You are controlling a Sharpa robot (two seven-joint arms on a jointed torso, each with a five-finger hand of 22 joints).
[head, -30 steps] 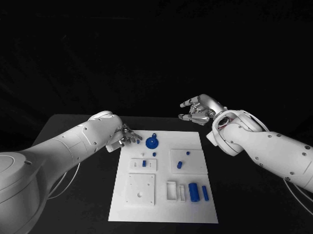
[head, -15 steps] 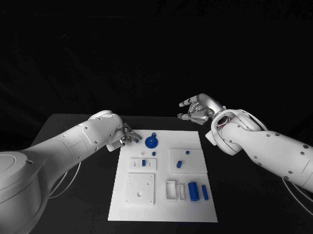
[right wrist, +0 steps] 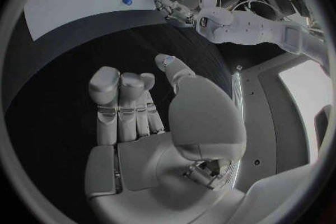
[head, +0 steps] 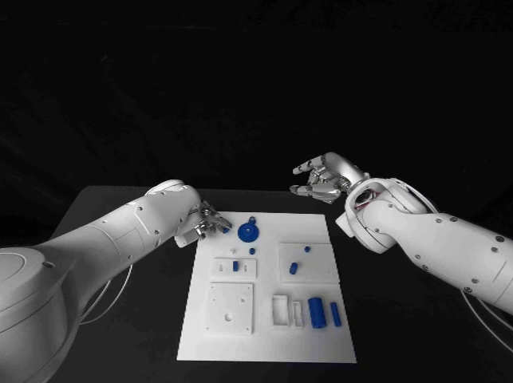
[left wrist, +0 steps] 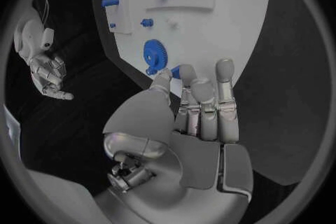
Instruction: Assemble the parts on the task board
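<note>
The white task board (head: pixel 268 335) lies mid-table. A blue gear (head: pixel 248 233) sits near its far left corner, also seen as the gear (left wrist: pixel 155 55) in the left wrist view. My left hand (head: pixel 207 223) hovers at that corner and pinches a small blue part (left wrist: pixel 175 71) between thumb and fingertip, close beside the gear. My right hand (head: pixel 323 177) is raised beyond the board's far edge, fingers loosely bent and holding nothing; the right wrist view shows the right hand (right wrist: pixel 140 112) with its thumb apart.
On the board's near right lie a blue cylinder (head: pixel 317 313) and a thin blue bar (head: pixel 336 316). Small blue pieces (head: pixel 294 270) stand in the middle blocks. A white square block (head: pixel 232 309) sits near left. Black table (head: pixel 130 287) surrounds the board.
My right hand has not moved. The left hand and the parts have stayed where they were.
</note>
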